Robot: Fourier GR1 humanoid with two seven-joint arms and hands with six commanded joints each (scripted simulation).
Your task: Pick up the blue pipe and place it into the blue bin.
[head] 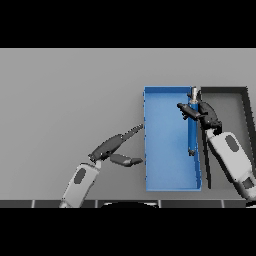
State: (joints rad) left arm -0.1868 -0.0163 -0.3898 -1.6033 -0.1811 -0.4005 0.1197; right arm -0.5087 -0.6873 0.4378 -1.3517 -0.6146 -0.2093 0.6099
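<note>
Nearly done: blue pipe (191,131) over blue bin (170,150), gripped by right hand (204,114) (release remaining); left hand (114,146) open, idle.

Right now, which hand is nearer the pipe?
Right. The right hand is curled round the pipe over the blue bin. The left hand sits open on the table, outside the bin's left wall.

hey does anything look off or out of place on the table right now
Nothing stands out. The blue pipe lies lengthwise along the blue bin's right wall, with the right hand on it. The dark bin sits square alongside; the left hand rests open nearby.
</note>
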